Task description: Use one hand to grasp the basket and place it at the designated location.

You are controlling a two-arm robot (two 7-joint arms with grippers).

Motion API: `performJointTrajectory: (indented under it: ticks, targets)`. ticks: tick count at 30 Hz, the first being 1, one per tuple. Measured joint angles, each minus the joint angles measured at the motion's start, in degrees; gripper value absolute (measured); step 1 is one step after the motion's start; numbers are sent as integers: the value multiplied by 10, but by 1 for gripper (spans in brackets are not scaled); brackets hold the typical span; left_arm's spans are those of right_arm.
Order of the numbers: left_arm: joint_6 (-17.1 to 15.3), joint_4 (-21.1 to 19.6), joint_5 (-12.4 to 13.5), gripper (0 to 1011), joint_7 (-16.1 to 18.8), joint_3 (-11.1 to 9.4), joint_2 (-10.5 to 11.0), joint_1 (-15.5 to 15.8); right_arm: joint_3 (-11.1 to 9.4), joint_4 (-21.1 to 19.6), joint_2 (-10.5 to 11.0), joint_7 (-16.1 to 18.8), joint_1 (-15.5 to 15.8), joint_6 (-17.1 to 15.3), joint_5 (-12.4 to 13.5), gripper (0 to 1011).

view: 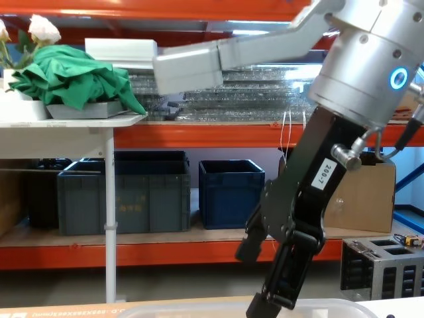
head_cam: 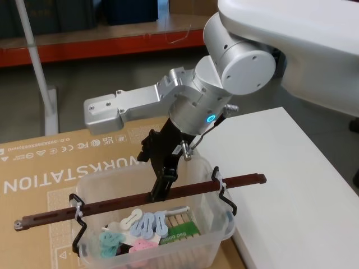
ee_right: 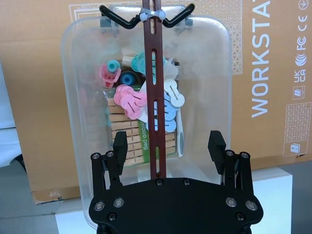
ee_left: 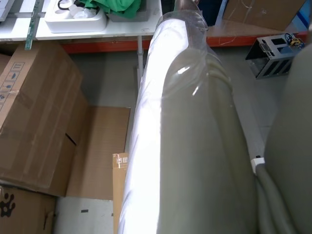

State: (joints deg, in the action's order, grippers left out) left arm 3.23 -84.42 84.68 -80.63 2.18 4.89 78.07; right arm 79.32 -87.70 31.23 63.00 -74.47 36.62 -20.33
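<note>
The basket [head_cam: 185,251] is a translucent plastic tub resting on a flat cardboard box [head_cam: 33,168], with pink, blue and white pegs [head_cam: 141,228] inside. Its reddish-brown rod handle [head_cam: 101,207] runs across the top, tied with white zip ties to black hooks. My right gripper [head_cam: 160,189] hangs over the middle of the rod. In the right wrist view the gripper [ee_right: 168,145] is open, one finger on each side of the handle [ee_right: 155,73], above the basket [ee_right: 78,97]. The chest view shows the black gripper [view: 268,281] reaching down to the basket rim [view: 199,307].
A white table [head_cam: 291,168] lies just right of the basket. The cardboard box spreads left and behind it. A white pole stand [head_cam: 42,73] rises at the back left. Dark blue crates [view: 232,192] and a brown box [view: 364,199] sit on orange shelving beyond.
</note>
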Motion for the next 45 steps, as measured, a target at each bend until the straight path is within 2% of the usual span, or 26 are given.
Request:
performJointTrajectory:
  ticks: [29, 45]
  targets:
    - [0, 0, 0, 0, 0, 0, 0, 0, 34, 0, -9, 3, 7, -9, -31, 1000]
    - [0, 0, 0, 0, 0, 0, 0, 0, 43, 7, -14, 5, 9, -15, -38, 1000]
